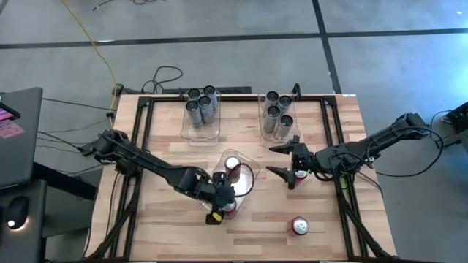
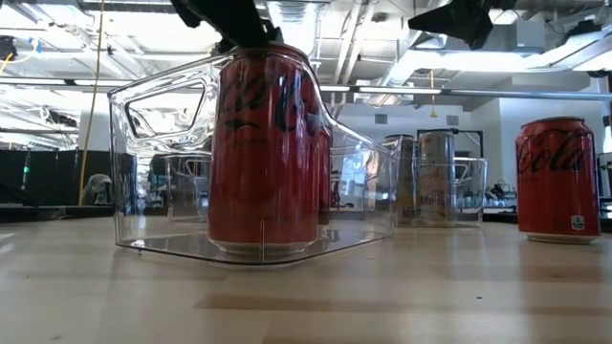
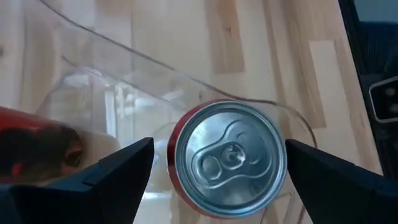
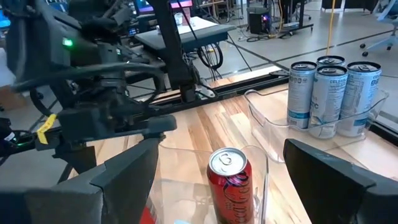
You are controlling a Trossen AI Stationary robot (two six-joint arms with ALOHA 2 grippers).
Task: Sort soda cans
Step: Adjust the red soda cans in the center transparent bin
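A red soda can (image 3: 227,158) with a silver top stands upright at the near end of a clear bin (image 2: 158,105) in the middle of the table. My left gripper (image 3: 219,146) hangs open above it, slanting down, one finger on each side of the can's top, with a gap showing on at least one side. One more red can stands in the same bin. Another red can (image 1: 299,226) stands on the bare table at the near right. My right gripper (image 1: 272,159) waits open above the table, right of this bin, with nothing between its fingers.
Two clear bins at the far side each hold several silver-grey cans, one on the left (image 1: 201,106) and one on the right (image 1: 278,113). A black frame (image 1: 142,131) runs round the table. Bare wood lies along the near edge.
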